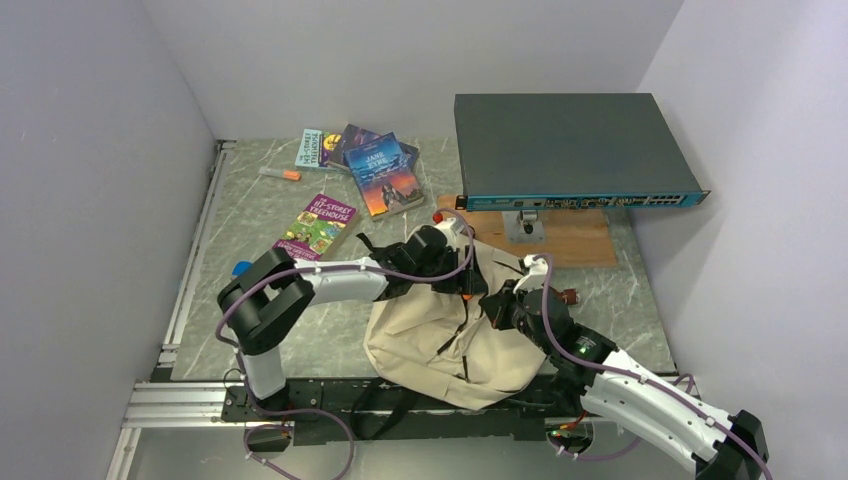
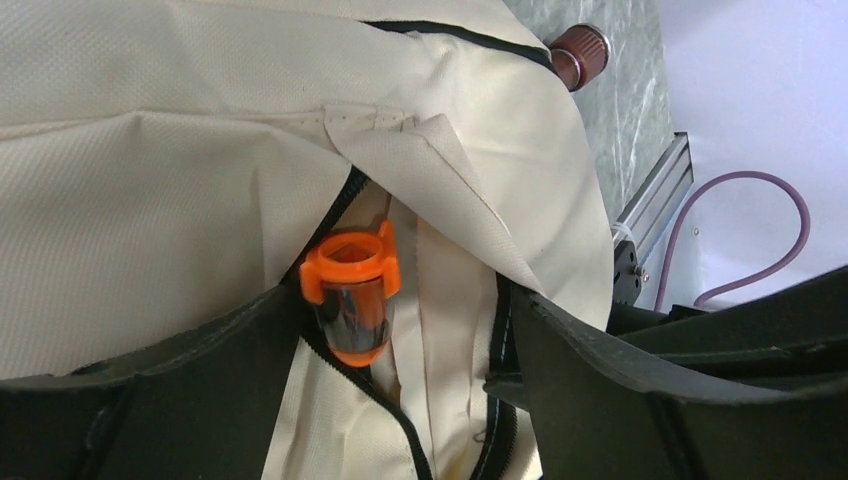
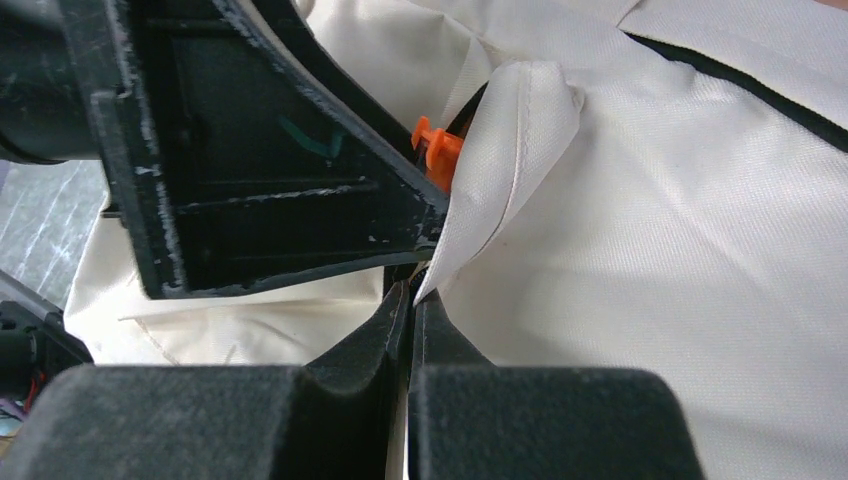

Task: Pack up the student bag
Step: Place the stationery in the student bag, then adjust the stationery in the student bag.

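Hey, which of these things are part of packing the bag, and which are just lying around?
Job: student bag; orange-capped tube in its opening; likely the books and orange-tipped marker.
Lying about: network switch; wooden board.

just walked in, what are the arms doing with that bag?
They're packing the beige backpack. The right gripper is shut on a fold of fabric at the zipper opening, pulling it apart. The left gripper is open right over that opening, with a small orange-capped object sitting in the zipper gap between its fingers, not gripped. Several paperback books lie on the table beyond the bag.
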